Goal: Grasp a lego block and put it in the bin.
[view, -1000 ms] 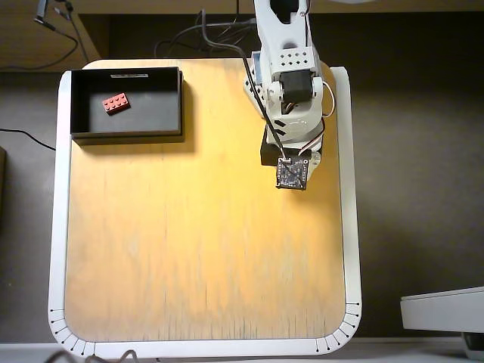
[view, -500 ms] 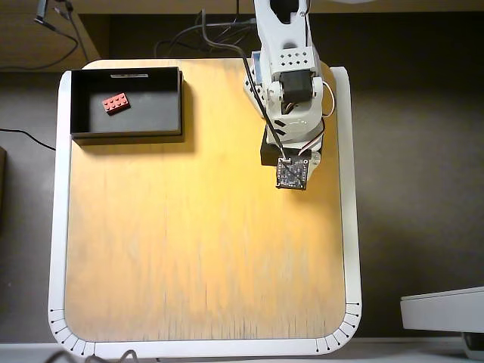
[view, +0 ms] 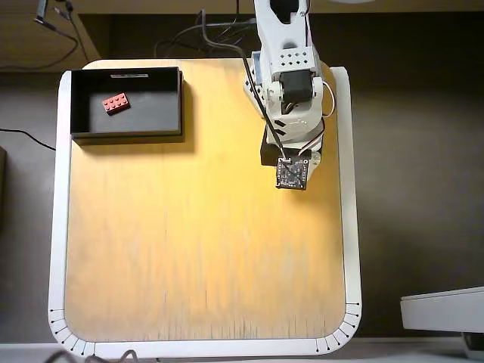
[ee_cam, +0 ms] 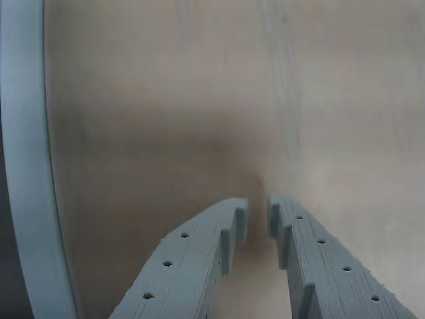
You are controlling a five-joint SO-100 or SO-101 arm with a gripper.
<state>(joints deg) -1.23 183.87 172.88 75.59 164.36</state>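
Inside the bin (view: 126, 133), a red block (view: 116, 103) is lying.
Nothing readable is showing on the bin's white label. Over the counter (view: 197, 242), near its right edge in the overhead view, the arm is sitting folded, its claw (ee_cam: 257, 216) hanging almost closed, holding nothing, over bare wood.

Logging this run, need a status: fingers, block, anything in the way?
Gripper empty, fingers nearly closed, over bare board. Red lego block lying in black bin. Nothing in the way.
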